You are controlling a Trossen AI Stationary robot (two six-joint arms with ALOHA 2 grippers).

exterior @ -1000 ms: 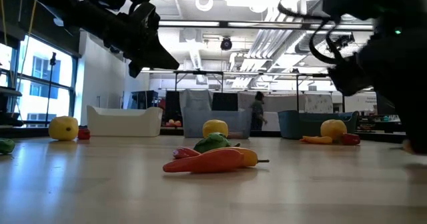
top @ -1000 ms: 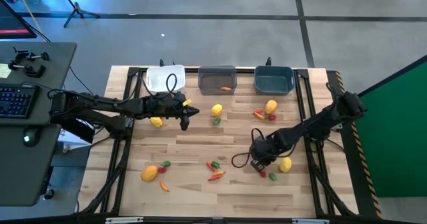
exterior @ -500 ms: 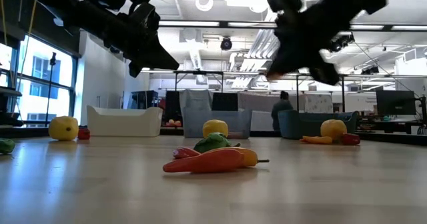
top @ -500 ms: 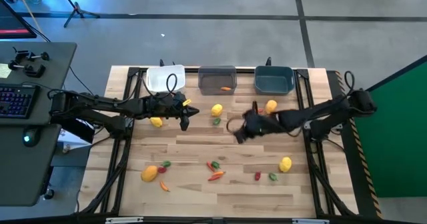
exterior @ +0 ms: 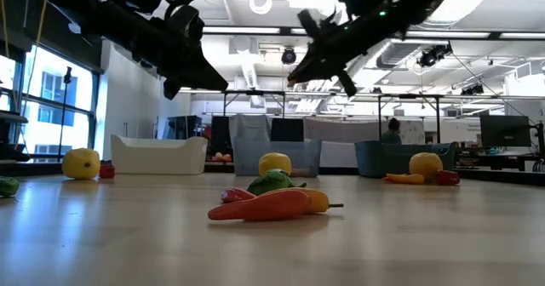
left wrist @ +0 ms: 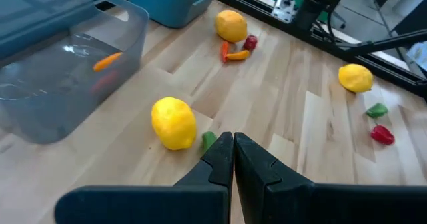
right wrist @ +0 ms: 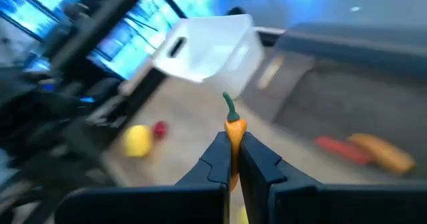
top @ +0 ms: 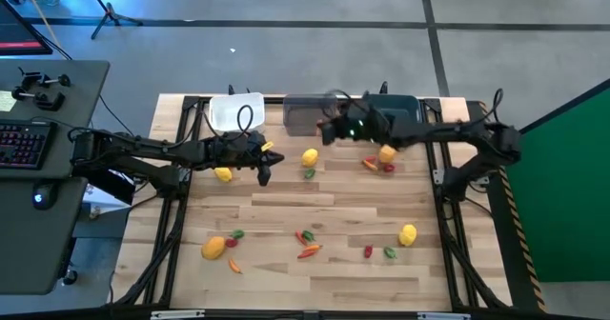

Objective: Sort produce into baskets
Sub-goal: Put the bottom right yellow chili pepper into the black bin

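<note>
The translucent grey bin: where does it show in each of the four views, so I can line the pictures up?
High view: grey bin at the far edge, middle of the three bins, partly under the right gripper.
Low view: far centre, behind a yellow fruit.
Left wrist view: the near, see-through bin.
Right wrist view: beyond the fingers.
Shared landmark: the orange carrot piece inside it.

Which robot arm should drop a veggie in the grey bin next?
The right. Its gripper is shut on a small orange pepper right by the grey bin. The left gripper is shut and holds nothing.
</note>
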